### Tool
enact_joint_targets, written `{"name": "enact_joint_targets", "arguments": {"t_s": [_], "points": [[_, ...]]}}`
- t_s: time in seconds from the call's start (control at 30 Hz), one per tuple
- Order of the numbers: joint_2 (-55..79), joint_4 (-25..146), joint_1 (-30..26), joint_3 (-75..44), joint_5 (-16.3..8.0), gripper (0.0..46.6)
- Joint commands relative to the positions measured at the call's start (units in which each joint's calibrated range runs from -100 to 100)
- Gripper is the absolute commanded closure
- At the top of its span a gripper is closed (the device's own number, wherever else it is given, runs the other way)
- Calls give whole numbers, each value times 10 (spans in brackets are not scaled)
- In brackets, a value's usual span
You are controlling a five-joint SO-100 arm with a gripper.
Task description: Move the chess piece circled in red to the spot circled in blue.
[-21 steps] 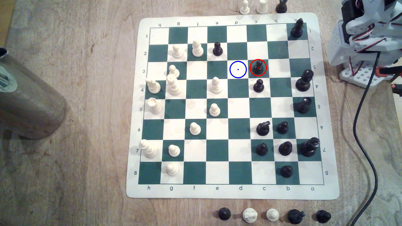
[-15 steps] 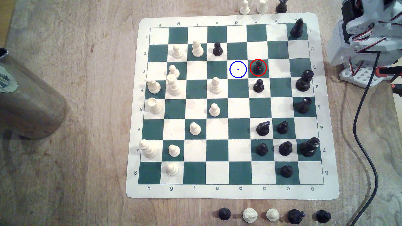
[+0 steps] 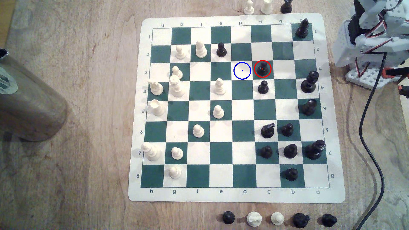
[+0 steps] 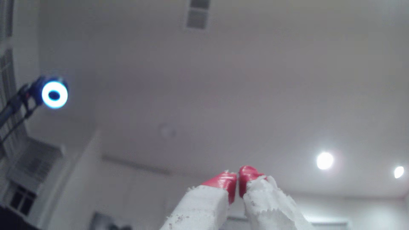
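A small glossy black pawn with a ball head and flared round base (image 3: 262, 68) is seen standing upright inside a thin red ring on a dark green square of the green-and-cream vinyl chessboard (image 3: 236, 195), which is spread over a pale wooden worktop (image 3: 88, 110). The cream-white square outlined by a thin blue ring (image 3: 242, 70) lies immediately at the pawn's 9 o'clock and is unoccupied. A second black pawn (image 3: 263, 87) is placed one square away at 6 o'clock. The white printed arm (image 3: 376, 39) is folded off the board toward 2 o'clock. In the wrist view, the red-tipped white fingers (image 4: 223, 180) are pressed together, nothing held, and are aimed at a ceiling.
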Motion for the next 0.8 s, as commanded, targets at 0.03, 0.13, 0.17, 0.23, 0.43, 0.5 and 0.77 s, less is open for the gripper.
{"name": "enact_joint_targets", "arguments": {"t_s": [0.03,0.13,0.17,0.23,0.43,0.5,0.77], "points": [[3,82,16,-46,-1,464],[3,148,20,-54,-3,464],[3,229,26,-70,-3,464],[3,297,37,-81,-3,464],[3,488,54,-130,-1,464],[3,605,55,-172,-9,464],[104,949,69,-343,-90,464]]}}
